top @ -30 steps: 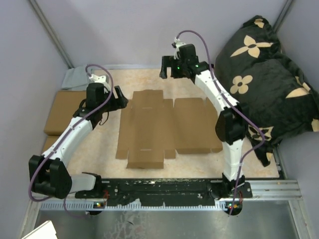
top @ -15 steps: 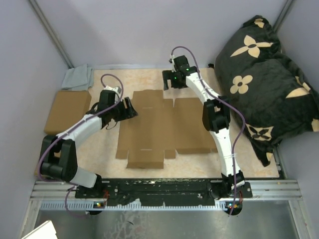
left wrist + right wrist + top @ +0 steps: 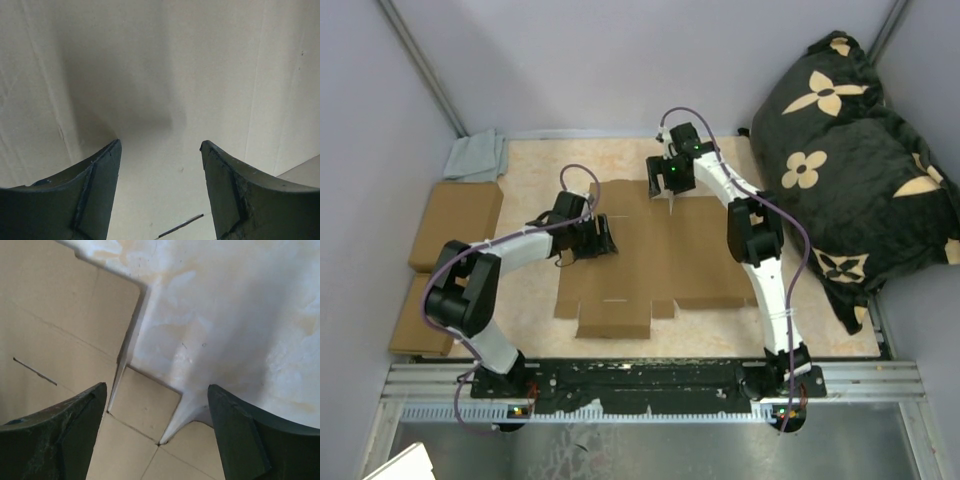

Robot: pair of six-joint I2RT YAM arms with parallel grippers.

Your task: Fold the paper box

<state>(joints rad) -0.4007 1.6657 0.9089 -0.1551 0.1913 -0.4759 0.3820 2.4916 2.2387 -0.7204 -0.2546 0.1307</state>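
Observation:
The paper box (image 3: 650, 255) is a flat brown die-cut cardboard sheet with flaps and creases, lying in the middle of the table. My left gripper (image 3: 605, 240) is open and low over the sheet's left part; in the left wrist view cardboard (image 3: 160, 75) fills the frame between the fingers. My right gripper (image 3: 663, 185) is open over the sheet's far edge. In the right wrist view a small square tab (image 3: 145, 397) lies between the fingers (image 3: 60, 435), with the bare table top (image 3: 225, 315) beyond.
Closed brown boxes (image 3: 455, 222) are stacked at the table's left edge, with a grey cloth (image 3: 477, 155) behind them. A black flowered cushion (image 3: 860, 150) fills the right side. The rail with both arm bases (image 3: 650, 378) runs along the near edge.
My left gripper has moved right, from beside the sheet's left edge onto the sheet. My right gripper has come down and nearer, from above the far table to the sheet's far edge.

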